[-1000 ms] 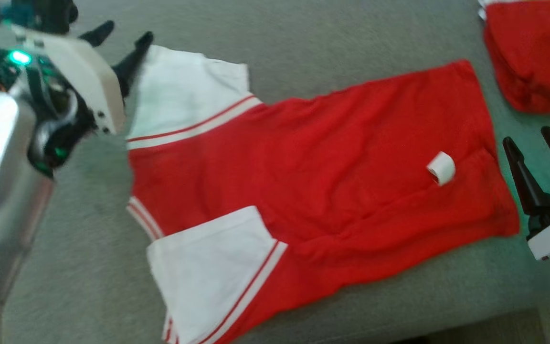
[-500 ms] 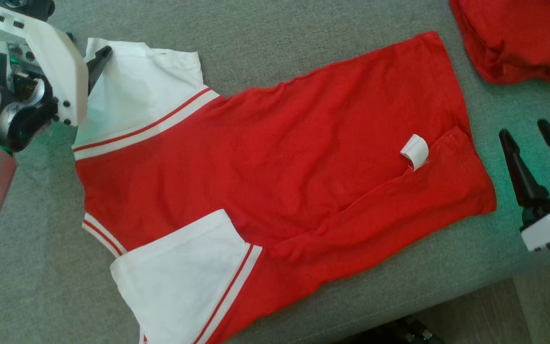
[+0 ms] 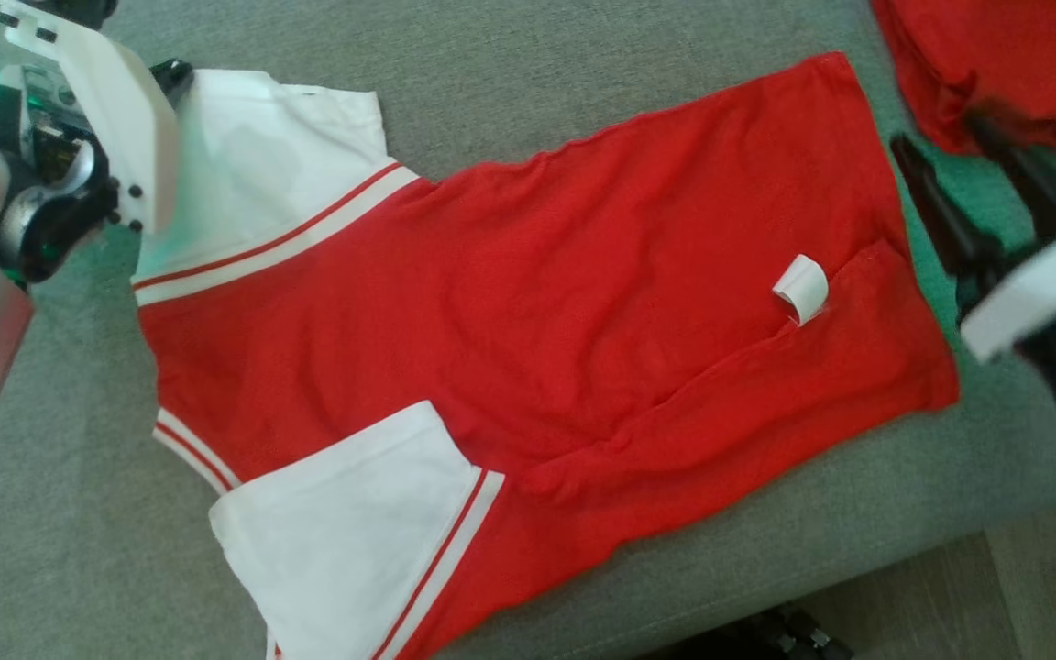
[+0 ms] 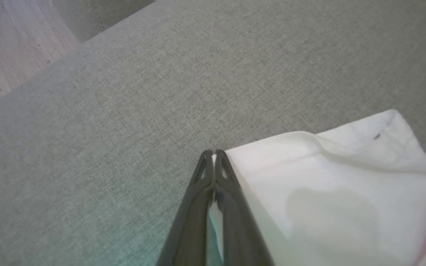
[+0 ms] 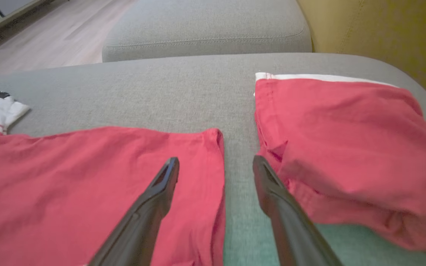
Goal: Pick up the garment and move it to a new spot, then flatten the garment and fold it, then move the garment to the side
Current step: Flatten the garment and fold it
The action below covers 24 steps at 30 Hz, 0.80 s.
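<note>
Now right gripper (image 5: 216, 159) up from beside near hem to far hem corner of garment (image 3: 583, 302). Jaws wide open, holding nothing: one finger over red cloth, other over gap toward red pile (image 3: 995, 73). Left gripper (image 4: 213, 153) still at far white sleeve (image 4: 327, 184) corner, fingers pressed together, white sliver between them, apparently pinched. Garment lies spread on grey cushion (image 3: 491, 82), unmoved. Judgement: flattening about done, right must close on hem before fold.
</note>
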Motion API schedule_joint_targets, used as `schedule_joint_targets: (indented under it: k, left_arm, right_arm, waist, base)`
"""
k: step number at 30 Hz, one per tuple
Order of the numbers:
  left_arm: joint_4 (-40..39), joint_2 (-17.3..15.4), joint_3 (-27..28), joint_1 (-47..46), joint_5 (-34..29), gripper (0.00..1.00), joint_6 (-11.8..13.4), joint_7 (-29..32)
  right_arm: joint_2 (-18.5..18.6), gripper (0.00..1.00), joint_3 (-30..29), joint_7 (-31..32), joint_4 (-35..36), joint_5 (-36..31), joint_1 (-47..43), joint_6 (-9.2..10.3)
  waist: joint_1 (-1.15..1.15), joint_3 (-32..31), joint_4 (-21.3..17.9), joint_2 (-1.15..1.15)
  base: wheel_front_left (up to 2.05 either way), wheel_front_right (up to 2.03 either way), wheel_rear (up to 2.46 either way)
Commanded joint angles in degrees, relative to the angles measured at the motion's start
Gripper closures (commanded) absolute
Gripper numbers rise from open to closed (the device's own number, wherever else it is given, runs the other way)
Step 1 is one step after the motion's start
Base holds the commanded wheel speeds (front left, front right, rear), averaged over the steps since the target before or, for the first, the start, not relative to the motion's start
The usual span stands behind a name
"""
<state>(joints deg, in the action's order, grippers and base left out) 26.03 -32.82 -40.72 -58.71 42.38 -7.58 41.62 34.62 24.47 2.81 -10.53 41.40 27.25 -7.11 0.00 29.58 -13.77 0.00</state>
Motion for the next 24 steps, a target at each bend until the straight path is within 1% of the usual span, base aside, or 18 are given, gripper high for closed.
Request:
schedule_joint_targets:
  k: [1, 6, 10, 17, 18, 20, 21, 23, 24]
  left_arm:
    - [-1.0, -2.82, 0.7, -1.64, 0.14, 1.0, 0.1, -0.45]
    - [-1.35, -2.44, -2.14, -2.64, 1.17, 1.0, 0.1, -2.2]
    - [-1.44, -2.4, -4.41, -3.22, 2.44, 1.0, 0.09, -3.35]
    - [-0.6, -2.4, -7.49, -4.11, 4.4, 1.0, 0.09, -5.25]
    - [-0.41, -2.38, -7.86, -4.24, 4.63, 1.0, 0.09, -5.47]
    - [-0.05, -2.42, -8.57, -4.56, 5.05, 1.0, 0.09, -5.92]
    - [0.13, -2.43, -8.91, -4.74, 5.23, 1.0, 0.09, -6.17]
    - [0.45, -2.42, -9.58, -5.12, 5.58, 1.0, 0.09, -6.55]
    - [0.62, -2.35, -9.82, -5.2, 6.07, 1.0, 0.09, -6.6]
  right_arm:
    - [1.56, 0.0, 1.24, 2.79, -1.7, 1.6, 2.42, -0.37]
    - [0.37, 0.0, 6.32, 11.3, -8.4, 5.52, 11.96, -0.37]
    - [0.85, 0.0, 10.85, 16.88, -11.61, 7.05, 16.97, -0.37]
    - [0.52, 0.0, 15.2, 18.3, -15.7, 8.61, 21.57, -0.37]
    - [0.53, 0.03, 15.67, 18.3, -16.09, 8.84, 21.92, -0.37]
    - [0.62, 0.28, 16.52, 18.26, -16.84, 9.3, 22.58, -0.37]
    - [0.65, 0.34, 16.88, 18.17, -17.21, 9.53, 22.87, -0.37]
    - [0.7, 0.59, 17.45, 17.89, -17.91, 10.06, 23.41, -0.37]
    - [0.75, 0.66, 17.75, 17.74, -18.22, 10.28, 23.63, -0.37]
  waist:
    - [0.0, -0.12, 0.5, 0.0]
    - [0.0, -0.25, 2.04, 0.0]
    - [0.0, -0.49, 2.9, 0.0]
    - [0.0, -1.05, 3.76, 0.0]
    - [0.0, -1.1, 3.85, 0.0]
    - [0.0, -1.16, 4.01, 0.0]
    - [0.0, -1.18, 4.08, 0.0]
    - [0.0, -1.15, 4.24, 0.0]
    - [0.0, -1.13, 4.32, 0.0]
  base:
    - [0.0, 0.0, 0.0]
    - [0.0, 0.0, 0.0]
    - [0.0, 0.0, 0.0]
    - [0.0, 0.0, 0.0]
    - [0.0, 0.0, 0.0]
    - [0.0, 0.0, 0.0]
    - [0.0, 0.0, 0.0]
    - [0.0, 0.0, 0.0]
    - [0.0, 0.0, 0.0]
